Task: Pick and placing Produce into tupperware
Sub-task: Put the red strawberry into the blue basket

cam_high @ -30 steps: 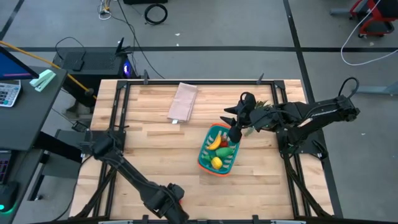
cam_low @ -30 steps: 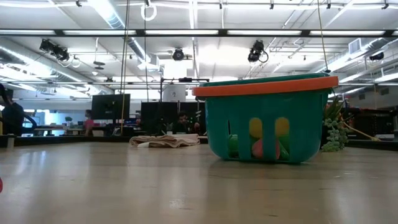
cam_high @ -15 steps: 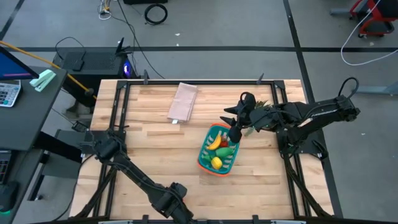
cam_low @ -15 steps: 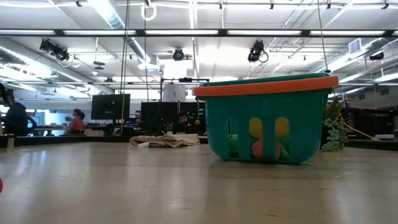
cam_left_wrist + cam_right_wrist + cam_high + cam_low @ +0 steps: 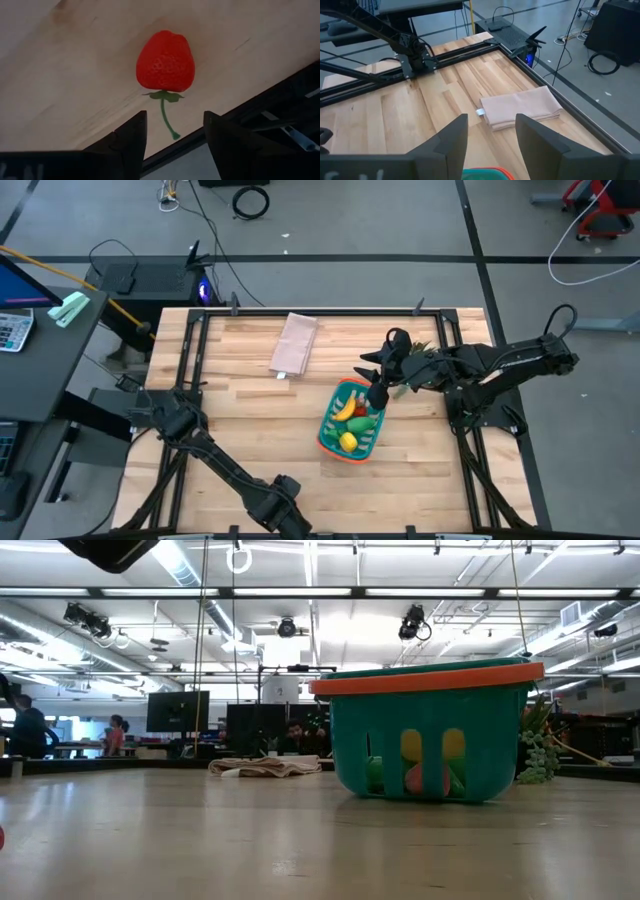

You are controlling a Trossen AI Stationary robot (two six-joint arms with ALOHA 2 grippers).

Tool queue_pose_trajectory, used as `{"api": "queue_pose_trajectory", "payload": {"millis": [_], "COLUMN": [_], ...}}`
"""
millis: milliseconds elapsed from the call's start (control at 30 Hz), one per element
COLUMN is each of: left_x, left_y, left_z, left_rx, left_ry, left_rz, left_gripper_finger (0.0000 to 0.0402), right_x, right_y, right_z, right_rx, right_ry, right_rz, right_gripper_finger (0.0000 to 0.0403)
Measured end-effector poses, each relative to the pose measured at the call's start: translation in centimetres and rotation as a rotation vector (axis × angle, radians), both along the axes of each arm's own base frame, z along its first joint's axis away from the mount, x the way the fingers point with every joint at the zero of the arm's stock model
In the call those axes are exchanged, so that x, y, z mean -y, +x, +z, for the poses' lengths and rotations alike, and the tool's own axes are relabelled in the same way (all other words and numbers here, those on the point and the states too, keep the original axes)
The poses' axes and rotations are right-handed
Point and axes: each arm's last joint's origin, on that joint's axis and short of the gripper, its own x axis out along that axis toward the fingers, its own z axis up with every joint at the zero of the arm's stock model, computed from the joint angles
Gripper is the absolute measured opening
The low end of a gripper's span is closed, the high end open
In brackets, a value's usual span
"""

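Left tool (image 5: 172,135) parted, empty, above strawberry (image 5: 165,62) at tabletop (image 5: 75,95) front edge. Right tool (image 5: 490,140) parted, empty. No legible writing.

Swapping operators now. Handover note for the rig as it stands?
Left gripper: open, empty, at the table's near edge, lined up on a red strawberry lying on the wood.
Right gripper: open, empty, hovering over the teal basket.
Done: banana, lemon, plus red and green pieces in the basket.
Left: pick the strawberry and drop it in the basket.
The beige cloth is not part of the job.
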Motion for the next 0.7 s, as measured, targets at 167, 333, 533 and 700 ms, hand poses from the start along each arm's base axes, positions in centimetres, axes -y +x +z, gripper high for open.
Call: {"api": "queue_pose_trajectory", "payload": {"millis": [167,333,533,700], "left_x": [-0.05,0.01,0.0,0.01], "left_y": [-0.03,0.01,0.02,0.01], "left_z": [-0.01,0.0,0.0,0.0], "left_rx": [-0.004,0.001,0.002,0.001], "left_ry": [0.004,-0.002,-0.001,-0.001], "left_rz": [0.001,0.0,-0.002,-0.003], "left_gripper_finger": [0.0194,0.0185,0.0171,0.0166], "right_x": [-0.01,-0.01,-0.01,-0.01], "right_y": [0.0,0.0,0.0,0.0], "right_z": [0.0,0.0,0.0,0.0], "right_rx": [0.0,0.0,0.0,0.0], "right_ry": [0.0,0.0,0.0,0.0], "right_rz": [0.0,0.001,0.0,0.0], "right_gripper_finger": [0.0174,0.0174,0.0174,0.0174]}}
